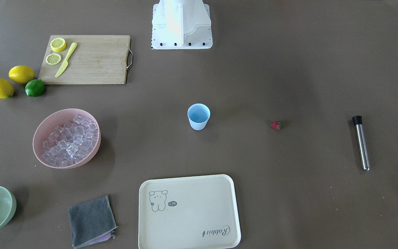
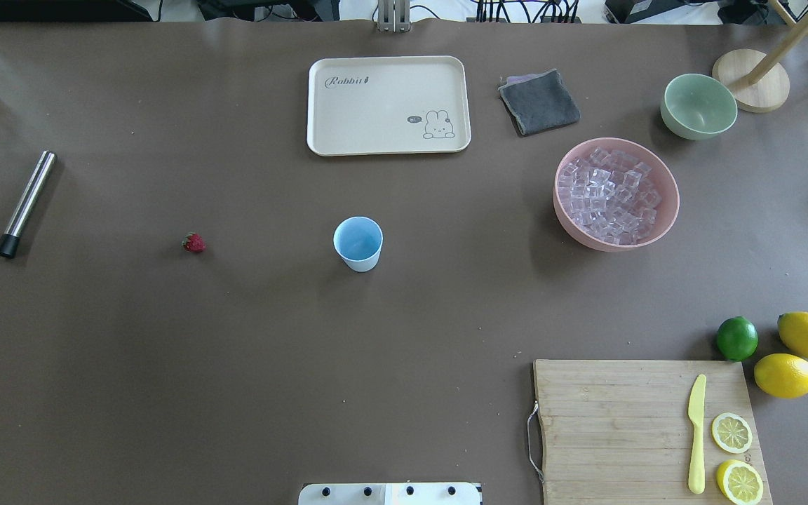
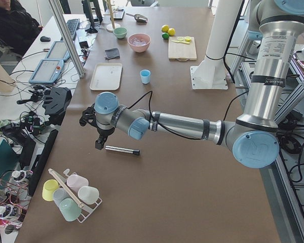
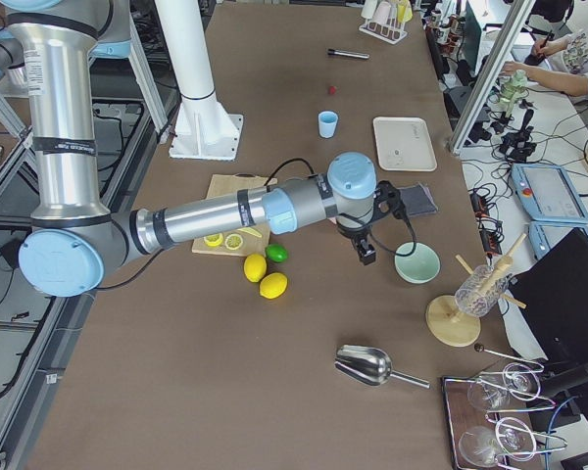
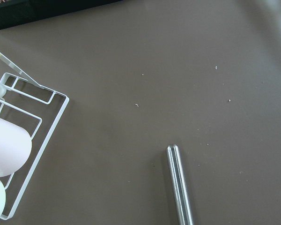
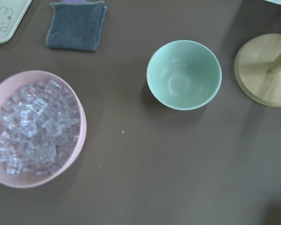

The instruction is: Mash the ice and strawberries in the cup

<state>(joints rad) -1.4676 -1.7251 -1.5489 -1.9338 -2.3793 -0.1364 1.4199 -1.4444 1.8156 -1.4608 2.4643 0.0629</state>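
1. The cup (image 2: 358, 243) stood empty in the middle of the table (image 2: 236, 365); nothing was mashed yet.
2. The ice (image 2: 607, 196) lay in the pink bowl (image 2: 621, 244) at right, and the strawberry (image 2: 193, 243) lay left of the cup.
3. The left fingers (image 3: 98, 145) and right fingers (image 4: 366, 257) were open.

The cream tray (image 2: 383, 105) reads "Rabbit" in one corner and "hi~" in a speech bubble

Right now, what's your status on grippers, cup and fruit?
Left gripper by the steel muddler, right gripper beside the green bowl, both open. Cup upright, empty; ice in pink bowl, strawberry on table. Nothing between strawberry and cup.
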